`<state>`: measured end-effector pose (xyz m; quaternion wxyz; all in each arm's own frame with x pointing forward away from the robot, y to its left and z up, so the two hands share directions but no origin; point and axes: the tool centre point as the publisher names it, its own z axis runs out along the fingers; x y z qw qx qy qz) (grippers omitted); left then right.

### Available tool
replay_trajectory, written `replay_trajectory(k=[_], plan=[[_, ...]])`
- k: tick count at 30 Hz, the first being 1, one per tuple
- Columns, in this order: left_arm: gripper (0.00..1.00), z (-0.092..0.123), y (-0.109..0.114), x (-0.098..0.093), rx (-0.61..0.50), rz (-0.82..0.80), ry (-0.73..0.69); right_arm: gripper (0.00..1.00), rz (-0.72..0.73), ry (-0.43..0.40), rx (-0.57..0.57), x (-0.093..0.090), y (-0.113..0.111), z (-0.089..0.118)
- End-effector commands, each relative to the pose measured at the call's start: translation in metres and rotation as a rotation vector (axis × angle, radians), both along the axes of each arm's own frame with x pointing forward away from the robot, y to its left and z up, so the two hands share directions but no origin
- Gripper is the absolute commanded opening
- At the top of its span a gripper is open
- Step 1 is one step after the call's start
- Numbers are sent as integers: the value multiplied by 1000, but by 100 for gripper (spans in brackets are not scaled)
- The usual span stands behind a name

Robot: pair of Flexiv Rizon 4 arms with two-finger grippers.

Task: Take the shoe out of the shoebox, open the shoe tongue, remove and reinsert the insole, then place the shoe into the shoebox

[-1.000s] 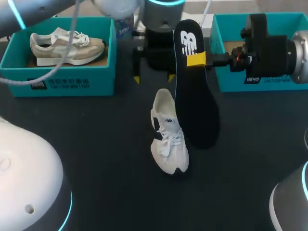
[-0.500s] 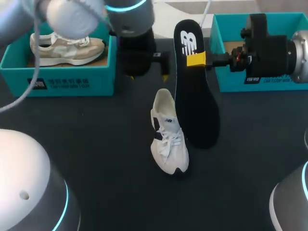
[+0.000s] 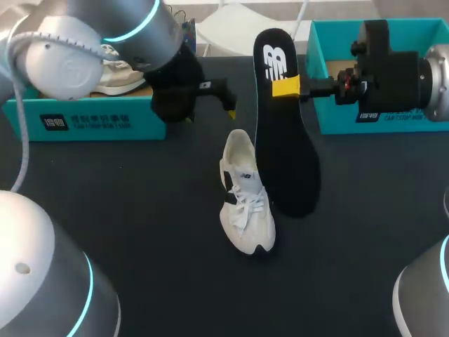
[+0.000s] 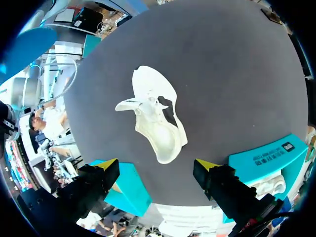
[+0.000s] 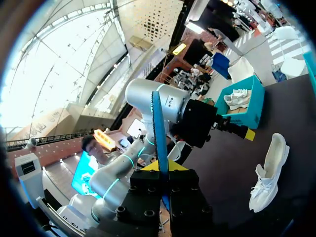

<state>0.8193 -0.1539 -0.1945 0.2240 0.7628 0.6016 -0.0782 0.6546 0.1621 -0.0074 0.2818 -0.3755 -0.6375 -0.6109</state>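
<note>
Black insole (image 3: 284, 154), clamped in the right gripper (image 3: 286, 87), should enter the shoe (image 3: 245, 196) toe-first; the left gripper (image 4: 155, 165) gapes empty.

My left arm (image 3: 91, 49) has swung from the far middle of the desk away to the left. It now hangs over the left shoebox (image 3: 84, 123) and hides most of the beige sneaker (image 3: 119, 74) inside. The left pincer (image 3: 208, 116) went left with it, drawing away from the space beyond the white shoe's heel.
</note>
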Motion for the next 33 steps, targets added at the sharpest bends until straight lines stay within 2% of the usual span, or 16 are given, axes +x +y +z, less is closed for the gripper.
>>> replay_trajectory(k=[1, 3, 4, 5, 7, 8, 10, 13, 16, 21, 23, 24, 25, 26, 30, 33], plan=[[100, -2, 3, 0, -58, -16, 7, 0, 2, 1, -1, 3, 4, 0], [100, -2, 3, 0, -58, -16, 7, 0, -35, 5, 3, 9, -2, -4], [100, -2, 1, -2, -148, 18, 38, 0, -34, 21, -3, 14, -4, -6], [100, -2, 0, -2, -178, 20, 22, 0, -35, 30, -6, 18, -6, -8], [100, 1, -3, -4, -324, 58, 64, 0, -41, 59, 0, 28, -11, -14], [100, 2, -4, -4, -342, 28, 30, 0, -42, 68, 3, 34, -12, -16], [100, 8, -6, -5, -471, 58, 49, 0, -45, 96, 8, 45, -14, -22], [100, 14, -6, -4, -576, 67, 41, 0, -47, 136, 17, 58, -17, -29], [100, 27, -6, -2, -753, 66, 49, 0, -46, 205, 16, 78, -19, -41], [100, 44, -8, -5, -953, 50, 72, 0, -41, 292, 5, 103, -19, -55], [100, 49, -9, -7, -985, 38, 89, 0, -38, 326, -2, 110, -20, -61], [100, 54, -10, -9, -1039, 10, 77, 0, -51, 353, -17, 117, -21, -66], [100, 54, -11, -10, -1042, 10, 85, 0, -54, 359, -23, 118, -22, -66], [100, 59, -12, -12, -1094, 4, 80, 0, -64, 356, -63, 125, -22, -69], [100, 67, -14, -16, -1170, 6, 102, 0, -64, 356, -63, 125, -22, -69], [100, 67, -14, -16, -1170, 6, 102, 0, -64, 356, -63, 125, -22, -69]])
